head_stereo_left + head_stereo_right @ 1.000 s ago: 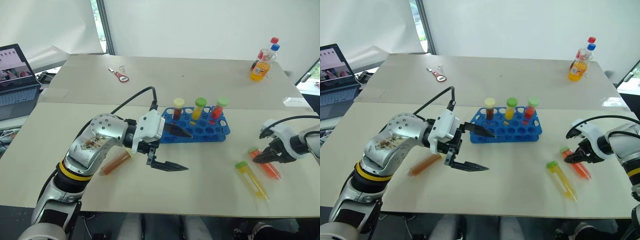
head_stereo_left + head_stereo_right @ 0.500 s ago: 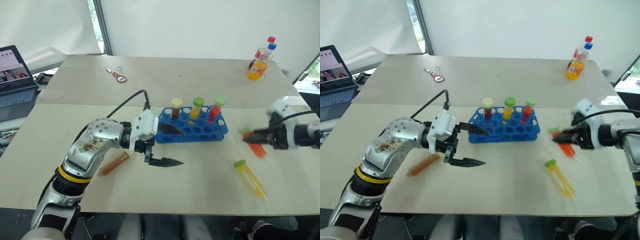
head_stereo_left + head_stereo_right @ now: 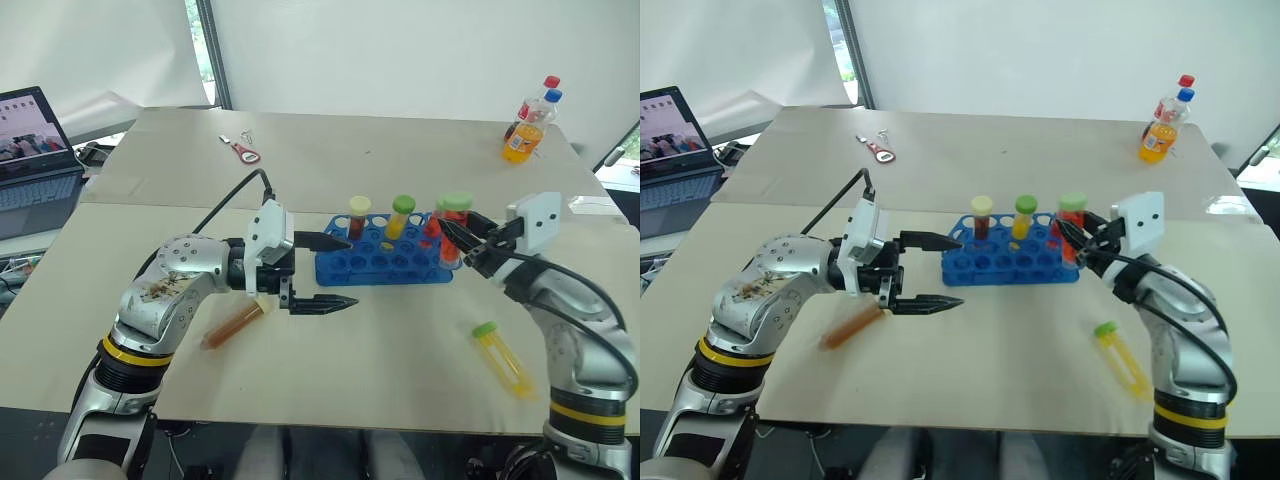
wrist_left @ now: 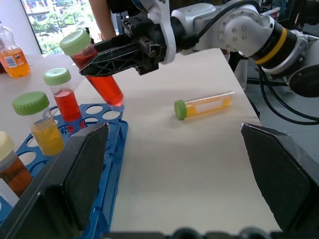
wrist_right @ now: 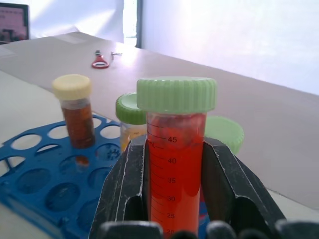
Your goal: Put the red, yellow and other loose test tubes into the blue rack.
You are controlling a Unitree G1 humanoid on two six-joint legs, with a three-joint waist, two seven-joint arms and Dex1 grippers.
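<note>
Nearest you, low on the right of the table (image 3: 400,350), a yellow tube (image 3: 503,355) lies flat; an orange tube (image 3: 235,322) lies lower left. Your left gripper (image 3: 335,271) holds its jaws wide apart on nothing. Mid-frame, your right gripper (image 3: 448,232) is clamped on the red tube (image 3: 452,225), held at the right end of the blue rack (image 3: 385,261).
</note>
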